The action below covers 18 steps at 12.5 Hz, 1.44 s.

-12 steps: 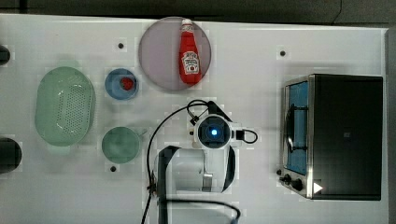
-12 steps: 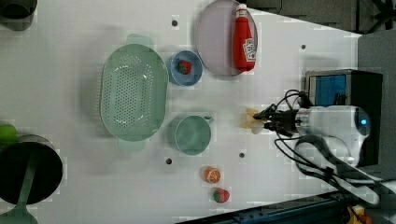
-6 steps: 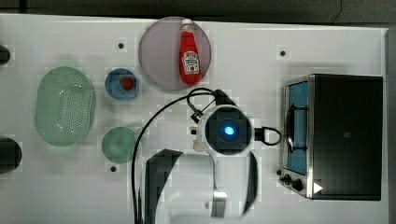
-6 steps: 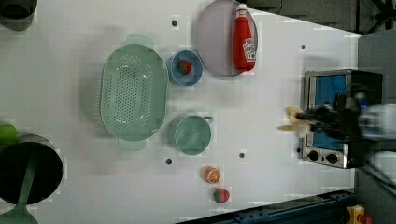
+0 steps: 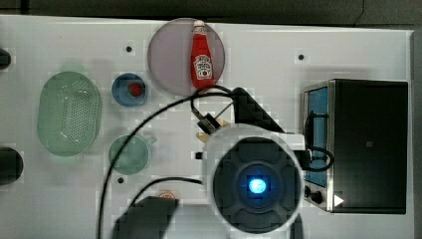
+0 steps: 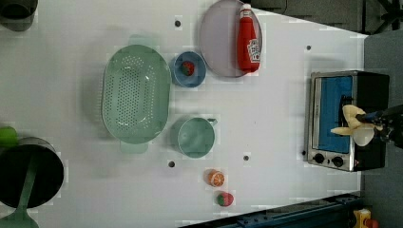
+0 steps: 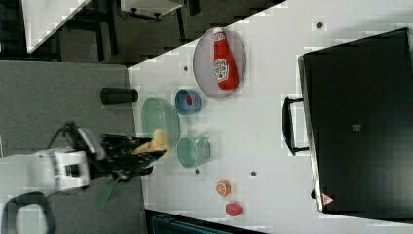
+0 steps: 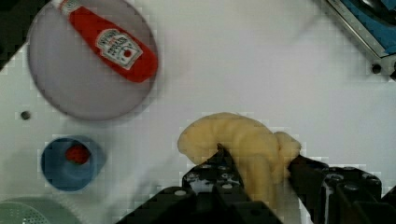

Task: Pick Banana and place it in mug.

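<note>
Banana (image 8: 243, 140) lifted clear of the table, pinched in the gripper (image 8: 259, 170).

In the left view, left to right: the green colander (image 6: 136, 93), the blue bowl (image 6: 188, 69) with a strawberry, the empty mug (image 6: 196, 137) just beside the colander, the ketchup bottle (image 6: 248, 39) on its plate (image 6: 219, 38) — then the toaster oven (image 6: 347, 118). The fingers (image 8: 219, 170) are partly closed on the Banana — held aloft, well apart from the mug.

Bare table (image 6: 266, 118) beside mug (image 6: 196, 137), seemingly.
</note>
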{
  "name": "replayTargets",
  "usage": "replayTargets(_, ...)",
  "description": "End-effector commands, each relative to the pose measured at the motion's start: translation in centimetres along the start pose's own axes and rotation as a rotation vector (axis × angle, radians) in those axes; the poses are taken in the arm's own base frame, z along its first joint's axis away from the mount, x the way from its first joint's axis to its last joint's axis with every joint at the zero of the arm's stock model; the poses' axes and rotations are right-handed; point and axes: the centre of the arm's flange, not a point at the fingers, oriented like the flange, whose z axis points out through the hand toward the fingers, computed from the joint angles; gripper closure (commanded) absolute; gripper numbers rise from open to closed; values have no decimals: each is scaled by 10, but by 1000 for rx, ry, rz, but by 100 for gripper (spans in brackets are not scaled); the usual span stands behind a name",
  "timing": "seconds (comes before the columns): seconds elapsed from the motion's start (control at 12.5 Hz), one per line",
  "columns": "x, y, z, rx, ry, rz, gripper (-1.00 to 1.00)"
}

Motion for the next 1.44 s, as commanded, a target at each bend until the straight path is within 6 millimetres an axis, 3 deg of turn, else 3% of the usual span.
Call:
replayTargets(0.08,-60,-60,26,-70,-27,3,32)
replayTargets(0.48,-159,-120,48,-91,-77,15,32)
replayTargets(0.72,-196,-141,79,-99,-115,98,32)
replayTargets(1.04,-218,-153,154,-61,-113,197,32)
replayTargets(1.44,-212,-156,242,-47,-151,223,32)
